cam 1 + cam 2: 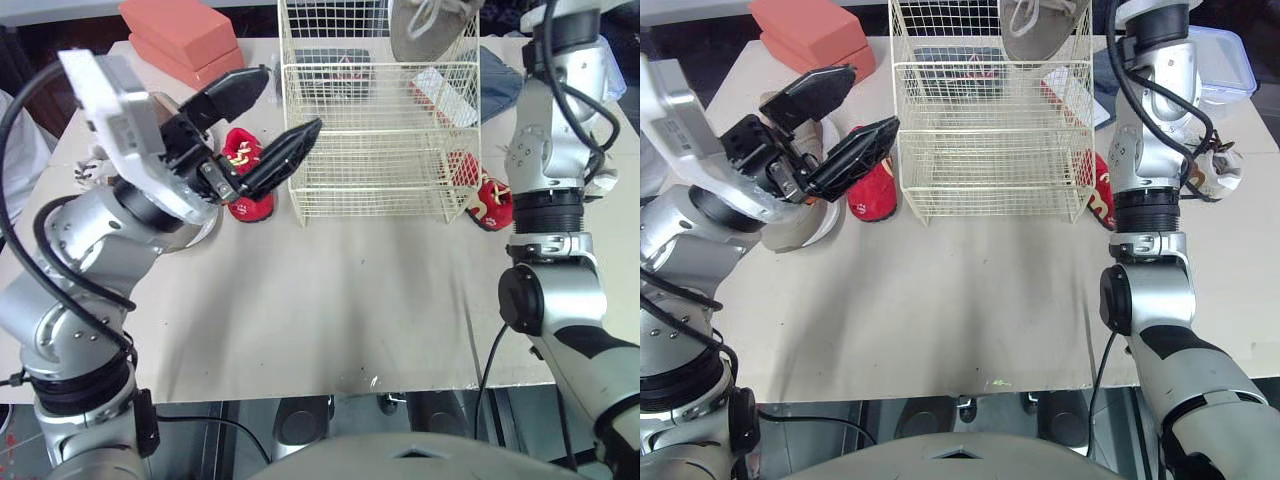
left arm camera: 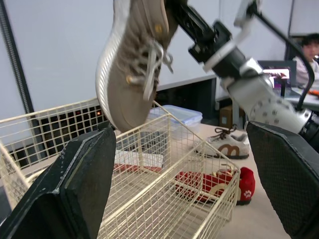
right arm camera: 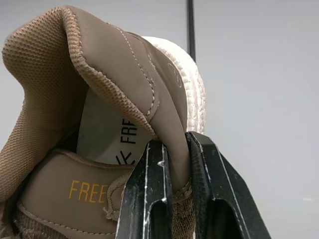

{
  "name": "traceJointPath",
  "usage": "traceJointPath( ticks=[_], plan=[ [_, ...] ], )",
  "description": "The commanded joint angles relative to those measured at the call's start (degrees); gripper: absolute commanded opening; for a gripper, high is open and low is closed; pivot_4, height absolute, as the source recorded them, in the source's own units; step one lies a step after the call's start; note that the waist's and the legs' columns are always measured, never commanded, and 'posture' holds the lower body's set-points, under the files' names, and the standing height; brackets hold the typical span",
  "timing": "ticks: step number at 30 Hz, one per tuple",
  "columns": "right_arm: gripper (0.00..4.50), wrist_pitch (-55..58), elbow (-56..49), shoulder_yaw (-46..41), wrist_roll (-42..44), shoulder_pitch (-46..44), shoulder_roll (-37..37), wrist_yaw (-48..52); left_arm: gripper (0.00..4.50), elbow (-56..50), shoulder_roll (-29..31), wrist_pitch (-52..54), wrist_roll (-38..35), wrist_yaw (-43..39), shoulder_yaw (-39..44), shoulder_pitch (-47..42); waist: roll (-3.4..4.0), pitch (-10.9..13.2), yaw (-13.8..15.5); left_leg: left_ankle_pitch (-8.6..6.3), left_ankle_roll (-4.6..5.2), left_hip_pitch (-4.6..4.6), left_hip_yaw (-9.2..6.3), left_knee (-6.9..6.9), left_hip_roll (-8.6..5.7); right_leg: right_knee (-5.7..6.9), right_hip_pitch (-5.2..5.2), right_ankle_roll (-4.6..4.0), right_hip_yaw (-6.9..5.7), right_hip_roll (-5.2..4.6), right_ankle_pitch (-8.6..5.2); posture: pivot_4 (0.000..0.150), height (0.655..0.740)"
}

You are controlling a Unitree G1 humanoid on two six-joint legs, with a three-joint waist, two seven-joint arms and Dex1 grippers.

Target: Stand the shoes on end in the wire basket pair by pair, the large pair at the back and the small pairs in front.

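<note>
Upper part of tan sneaker (image 1: 430, 30) over wire basket (image 1: 370, 68) cut off by view's top edge. Red shoe (image 1: 492, 205) beside basket's right wall partly hidden behind right arm (image 1: 545, 150).

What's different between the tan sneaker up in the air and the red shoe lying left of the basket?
The tan sneaker is large; the red shoe is small. The tan sneaker hangs toe-down over the wire basket, pinched by the right gripper; the red shoe lies on the table, ungripped, near the open left gripper. Both are laced shoes.
</note>
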Motion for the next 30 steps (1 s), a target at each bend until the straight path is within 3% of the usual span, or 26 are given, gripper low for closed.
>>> traceJointPath(
  ticks=[1, 9, 30],
  plan=[
    [0.00, -6.1, 1.1, 0.4, -1.9, -2.6, -0.7, 2.0, 4.48, -3.1, 2.0, 1.0, -3.5, 3.0, 2.9, 1.4, 0.00, 0.0, 0.0, 0.00, 0.00, 0.00, 0.00, 0.00, 0.00, 0.00, 0.00, 0.00, 0.00, 0.00, 0.00, 0.150, 0.6860],
    [0.00, -10.7, 7.8, 2.1, -7.9, -1.8, -2.0, 2.1, 4.48, -3.5, 5.9, 2.6, -4.4, 7.2, 5.3, 4.9, 0.02, 0.0, -0.4, 0.00, -0.01, 0.02, -0.02, 0.01, 0.00, 0.04, 0.00, 0.00, -0.01, -0.01, 0.00, 0.150, 0.6860],
    [0.00, 7.9, 3.7, 3.7, -14.6, 6.4, -3.3, -7.0, 4.48, -2.7, 8.2, 4.0, -6.2, 7.4, 4.3, 6.9, 0.00, 0.0, 0.4, 0.00, -0.01, 0.00, -0.06, 0.04, -0.04, 0.04, 0.03, -0.01, -0.09, -0.09, -0.01, 0.150, 0.6860]
  ],
)
